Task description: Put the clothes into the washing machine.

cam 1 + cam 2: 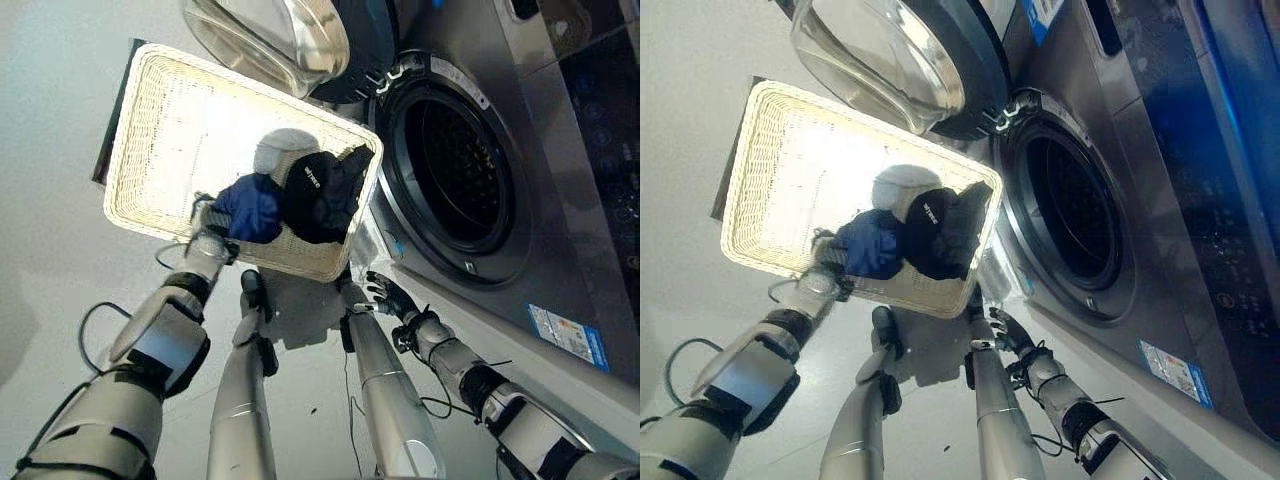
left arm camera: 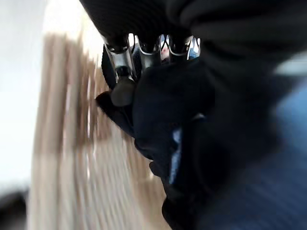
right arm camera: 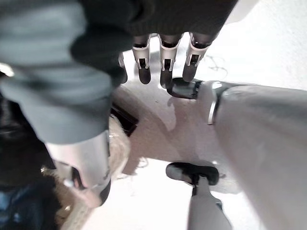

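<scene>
Standing on a dark stand beside the front-loading washing machine [image 1: 560, 200], with its round door [image 1: 290, 40] swung open and the dark drum [image 1: 455, 170] exposed: a white wicker basket [image 1: 160, 110]. Piled in the basket's near corner by the machine: a blue garment [image 1: 250, 207], a black garment [image 1: 318, 195] and a pale grey piece [image 1: 280, 150] behind them. Reaching over the basket's near rim, the left robot hand [image 1: 205, 245], fingers [image 2: 122, 91] curled into dark blue cloth in its wrist view. Hanging low between basket and machine front, clear of the clothes, the right robot hand [image 1: 388, 295], fingers [image 3: 165, 72] straight and relaxed, holding nothing.
</scene>
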Tool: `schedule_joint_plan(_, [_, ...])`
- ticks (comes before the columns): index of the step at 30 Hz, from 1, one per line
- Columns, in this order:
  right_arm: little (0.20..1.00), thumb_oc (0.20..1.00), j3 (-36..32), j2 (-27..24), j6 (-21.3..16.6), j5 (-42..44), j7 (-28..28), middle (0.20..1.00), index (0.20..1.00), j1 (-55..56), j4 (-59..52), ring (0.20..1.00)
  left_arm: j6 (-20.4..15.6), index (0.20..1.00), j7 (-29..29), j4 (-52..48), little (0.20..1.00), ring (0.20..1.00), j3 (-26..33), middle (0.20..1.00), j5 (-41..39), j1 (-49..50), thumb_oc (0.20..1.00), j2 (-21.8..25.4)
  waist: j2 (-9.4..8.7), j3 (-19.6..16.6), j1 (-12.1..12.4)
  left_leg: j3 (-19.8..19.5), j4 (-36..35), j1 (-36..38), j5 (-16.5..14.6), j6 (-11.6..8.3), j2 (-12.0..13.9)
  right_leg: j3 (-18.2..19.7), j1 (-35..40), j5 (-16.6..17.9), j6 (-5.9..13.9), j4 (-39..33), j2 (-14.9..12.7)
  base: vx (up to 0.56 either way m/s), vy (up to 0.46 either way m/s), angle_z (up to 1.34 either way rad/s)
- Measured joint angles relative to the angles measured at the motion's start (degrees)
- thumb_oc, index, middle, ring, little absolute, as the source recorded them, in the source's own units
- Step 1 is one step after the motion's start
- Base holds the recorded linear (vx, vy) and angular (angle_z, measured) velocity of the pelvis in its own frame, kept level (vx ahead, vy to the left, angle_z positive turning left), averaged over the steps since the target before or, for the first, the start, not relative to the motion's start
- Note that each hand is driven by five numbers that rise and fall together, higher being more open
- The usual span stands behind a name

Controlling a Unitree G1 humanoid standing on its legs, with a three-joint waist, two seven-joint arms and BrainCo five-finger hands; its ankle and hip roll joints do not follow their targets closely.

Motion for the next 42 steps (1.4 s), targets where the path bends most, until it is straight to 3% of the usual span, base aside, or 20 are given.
schedule_joint_plan(5, [1.0,1.0,-1.6,1.6,-2.0,2.5,-1.7,1.0,1.0,1.6,0.7,1.0,-6.2,0.2,3.5,-6.0,0.2,0.2,4.1,0.2,-5.7,8.4,0.2,-6.5,-0.09,0.1,3.1,-3.2,-3.3,4.9,2.3,-1.55,0.4,-2.6,4.6,-1.8,-1.13,0.6,0.5,-0.04,-0.111,0.22])
schedule_joint_plan(7, [1.0,1.0,-2.3,1.5,-2.9,3.4,-2.2,1.0,1.0,1.7,0.5,1.0,-7.3,0.2,5.4,-7.7,0.2,0.2,4.2,0.2,-5.6,10.4,0.2,-6.7,-0.07,0.1,4.3,-4.1,-5.4,6.5,3.2,-2.32,0.6,-3.4,5.4,-2.2,-1.57,0.7,0.8,-0.02,-0.039,0.16])
schedule_joint_plan(10, [1.0,1.0,-4.9,1.1,-4.1,4.5,-3.2,1.0,1.0,2.0,-0.3,1.0,-8.4,0.2,8.7,-10.5,0.2,0.2,5.0,0.2,-5.5,13.0,0.2,-5.9,0.18,0.2,6.2,-4.8,-8.0,8.1,5.0,-2.77,0.8,-4.4,6.3,-2.2,-1.96,0.8,0.9,-0.02,-0.018,0.13])
schedule_joint_plan(21, [1.0,1.0,-7.2,-2.0,-7.6,4.8,-5.1,1.0,1.0,4.9,-7.9,1.0,-9.6,0.2,13.0,-16.6,0.2,0.2,10.1,0.2,-2.6,20.7,0.2,-4.9,3.02,1.9,9.2,-7.3,-12.4,16.2,6.6,-2.62,0.6,-7.2,15.2,-1.9,-2.48,-2.3,0.6,-0.01,0.021,0.1])
schedule_joint_plan(25, [1.0,1.0,-8.2,-3.5,-7.8,4.4,-6.0,1.0,1.0,6.2,-15.4,1.0,-9.8,0.2,14.5,-21.5,0.2,0.2,9.8,0.2,1.9,24.6,0.2,-4.5,3.13,2.0,10.6,-7.4,-15.2,21.0,7.2,-2.73,0.7,-7.9,20.0,-1.8,-2.03,-5.1,0.7,0.0,0.055,0.07])
schedule_joint_plan(30, [1.0,1.0,-8.5,-3.4,-7.3,4.3,-6.0,1.0,1.0,4.1,-18.1,1.0,-10.7,0.2,13.4,-23.6,0.2,0.2,8.2,0.2,4.3,24.9,0.2,-4.4,3.13,2.0,10.9,-7.6,-15.9,21.0,7.9,-2.52,0.6,-8.4,20.6,-1.4,-1.87,-5.9,0.6,0.0,0.053,0.06])
schedule_joint_plan(32, [1.0,1.0,-8.3,-3.7,-6.3,4.2,-5.8,1.0,1.0,4.9,-21.1,1.0,-11.2,0.2,10.2,-27.9,0.2,0.2,6.2,0.2,6.3,26.6,0.2,-2.9,3.18,2.0,11.0,-7.7,-16.2,21.3,8.3,-2.43,0.6,-8.6,21.0,-0.9,-2.02,-6.6,0.5,-0.01,0.02,0.01])
schedule_joint_plan(35, [1.0,1.0,-7.9,-3.4,-5.6,2.4,-5.1,1.0,1.0,4.5,-23.1,1.0,-14.8,0.2,0.5,-32.0,0.2,0.2,2.7,0.2,8.0,26.9,0.2,-2.1,3.28,2.1,11.1,-7.7,-16.7,22.5,8.3,-2.42,0.5,-8.9,22.6,-0.6,-2.03,-7.7,0.5,-0.02,0.068,0.02])
schedule_joint_plan(39, [1.0,1.0,-6.4,-4.2,-1.8,-0.2,-3.5,1.0,1.0,1.5,-23.4,1.0,-18.1,0.2,-13.6,-35.5,0.2,0.2,-1.5,0.2,7.0,26.1,0.2,-0.7,4.19,2.5,12.3,-7.7,-17.0,23.0,8.5,-2.35,0.5,-9.1,23.1,-0.6,-1.71,-8.1,0.4,-0.01,0.055,-0.01])
schedule_joint_plan(42, [1.0,1.0,-4.6,-4.4,0.5,-0.8,-2.5,1.0,1.0,-0.6,-23.4,1.0,-18.4,0.2,-21.2,-36.4,0.2,0.2,-2.5,0.2,3.6,25.6,0.2,-0.3,4.46,2.6,12.3,-7.7,-17.0,23.0,8.5,-2.32,0.5,-9.1,23.2,-0.6,-1.69,-8.2,0.4,0.0,0.012,0.0])
